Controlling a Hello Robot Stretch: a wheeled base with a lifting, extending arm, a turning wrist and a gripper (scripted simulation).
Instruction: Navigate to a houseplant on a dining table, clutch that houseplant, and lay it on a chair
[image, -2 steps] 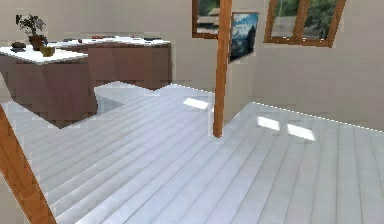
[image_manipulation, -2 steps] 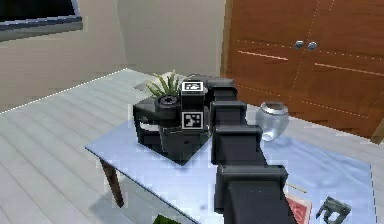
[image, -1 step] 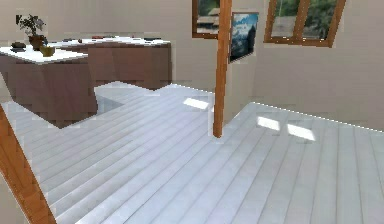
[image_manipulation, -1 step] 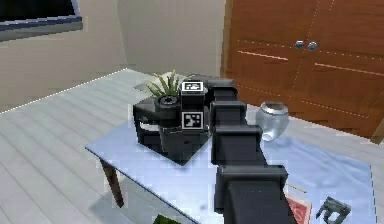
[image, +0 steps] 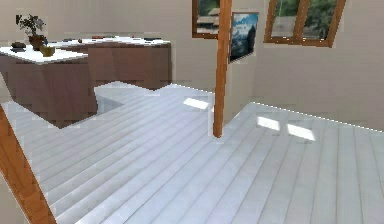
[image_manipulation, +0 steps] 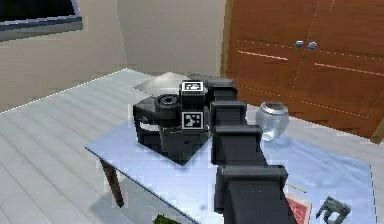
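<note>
In the forward view I see a small dark-leaved potted houseplant (image: 31, 27) standing at the far left end of a brown kitchen counter with a white top (image: 60, 75), well apart from me across the pale plank floor (image: 150, 150). A tall orange-brown wooden post (image: 222, 70) rises near the middle. My worry is that this plant sits on a counter, not a dining table, so driving for it may chase the wrong one. The post also stands close to any turn toward that view's right.

In the arm side view the dark square arm (image_manipulation: 240, 165) reaches over a pale blue-grey tabletop (image_manipulation: 115, 150), with the black two-finger gripper (image_manipulation: 152, 122) at its end. I cannot tell whether the jaws are apart or together, nor whether they hold anything. A pale grey shape (image_manipulation: 165, 85) lies behind them, too blurred to name. A round clear glass jar (image_manipulation: 272, 120) stands just beside the arm. If the base turns with the arm stretched like this, I judge the bar could sweep the jar off or catch the table's edge — retracting first looks safer.
</note>
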